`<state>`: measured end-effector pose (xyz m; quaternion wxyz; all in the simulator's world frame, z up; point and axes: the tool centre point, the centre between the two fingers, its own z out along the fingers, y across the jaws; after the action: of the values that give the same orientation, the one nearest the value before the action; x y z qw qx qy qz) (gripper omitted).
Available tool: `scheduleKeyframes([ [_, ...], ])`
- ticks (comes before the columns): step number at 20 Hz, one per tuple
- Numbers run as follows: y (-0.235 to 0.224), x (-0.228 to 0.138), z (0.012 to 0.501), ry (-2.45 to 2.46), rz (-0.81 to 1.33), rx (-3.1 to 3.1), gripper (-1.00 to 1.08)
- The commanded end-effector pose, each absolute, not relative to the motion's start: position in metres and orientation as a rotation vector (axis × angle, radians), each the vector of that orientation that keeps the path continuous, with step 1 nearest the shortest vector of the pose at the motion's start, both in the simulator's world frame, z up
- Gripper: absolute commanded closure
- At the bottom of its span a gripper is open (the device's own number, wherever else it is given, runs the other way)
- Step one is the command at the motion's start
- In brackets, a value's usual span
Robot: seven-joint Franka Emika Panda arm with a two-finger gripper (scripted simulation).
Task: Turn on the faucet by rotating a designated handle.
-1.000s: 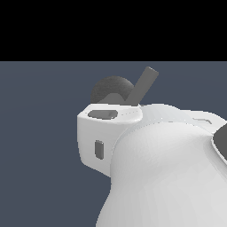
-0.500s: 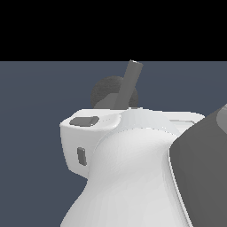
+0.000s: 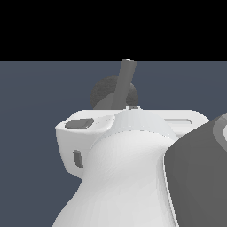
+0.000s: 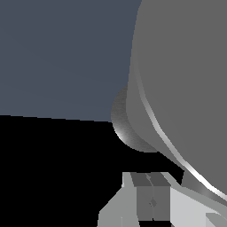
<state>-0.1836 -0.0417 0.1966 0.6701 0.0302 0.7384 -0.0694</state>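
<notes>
Pale grey metal fingers of the pincer [image 4: 153,201] show at the edge of the wrist view, drawn close with hardly any gap visible between them and nothing gripped there, though I cannot tell for certain whether they are fully together. Just beyond them looms the faucet [image 4: 181,84], a thick matte grey cylinder filling much of that view, with its darker rounded base [image 4: 126,124] peeking out behind. A thin bright streak runs along the cylinder's edge toward the fingers, likely just light catching its rim. In the exterior view the robot arm [image 3: 128,168] blocks most of the scene; above it rise an upright grey bar [image 3: 124,84] and a dark speckled round shape [image 3: 104,95], presumably parts of the same faucet. I judge the fixture rigid and anchored, so it will not shift; only the upright bar, likely the handle, should pivot. Being thin and smooth, it looks slippery, so a push or grip near its free end would give the best leverage.
</notes>
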Motion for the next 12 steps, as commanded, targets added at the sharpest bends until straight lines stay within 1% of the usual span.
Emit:
scheduleKeyframes([
  [1, 0.024, -0.174, 0.223, 1.600, -0.039, 0.064, 1.08],
  [12, 0.048, -0.173, 0.223, 1.594, -0.036, 0.061, 1.08],
])
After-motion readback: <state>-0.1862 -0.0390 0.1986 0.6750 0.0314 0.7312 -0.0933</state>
